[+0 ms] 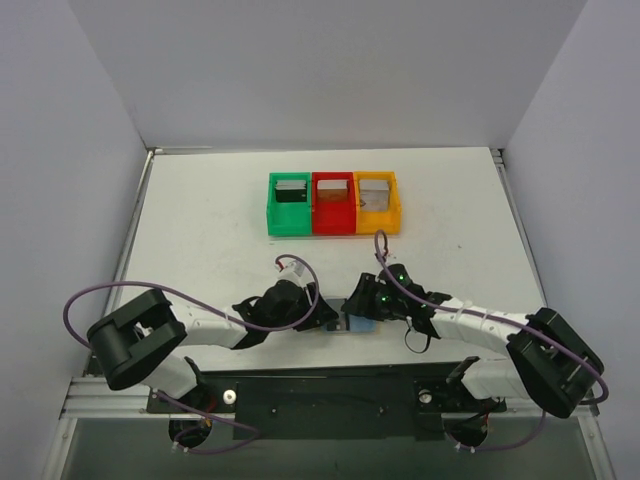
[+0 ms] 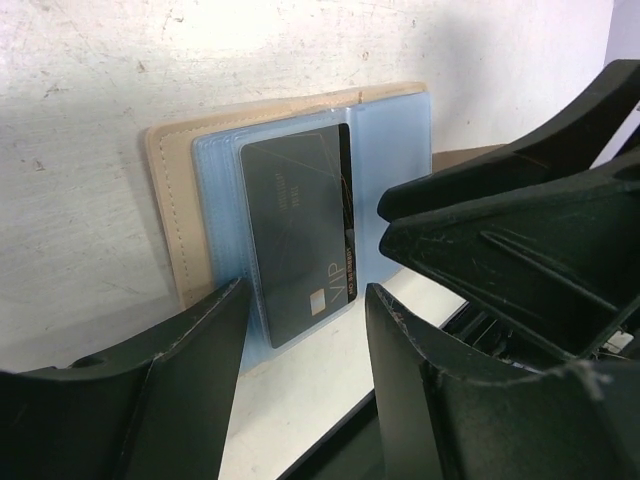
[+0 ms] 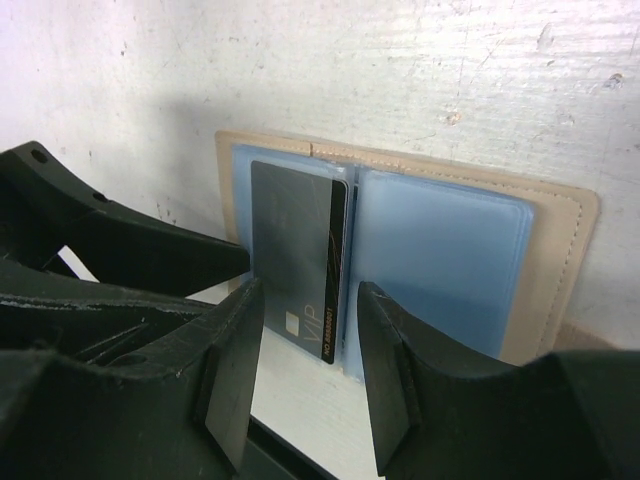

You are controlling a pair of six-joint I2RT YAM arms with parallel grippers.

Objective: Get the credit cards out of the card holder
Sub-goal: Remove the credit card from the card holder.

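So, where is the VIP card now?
The VIP card sits in the card holder, left of its fold in both wrist views, between the left tool and right tool.

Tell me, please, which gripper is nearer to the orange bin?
Right. The right gripper lies near-side of the orange bin, almost in line with it; the left gripper sits off to the left, farther away.

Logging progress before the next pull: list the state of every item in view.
card holder, open, lying flat
VIP card, on holder's panel beside the fold
green bin, holds dark card
red bin, holds brownish card
orange bin, holds grey card
left gripper, open, empty
right gripper, open, over the VIP card's near end
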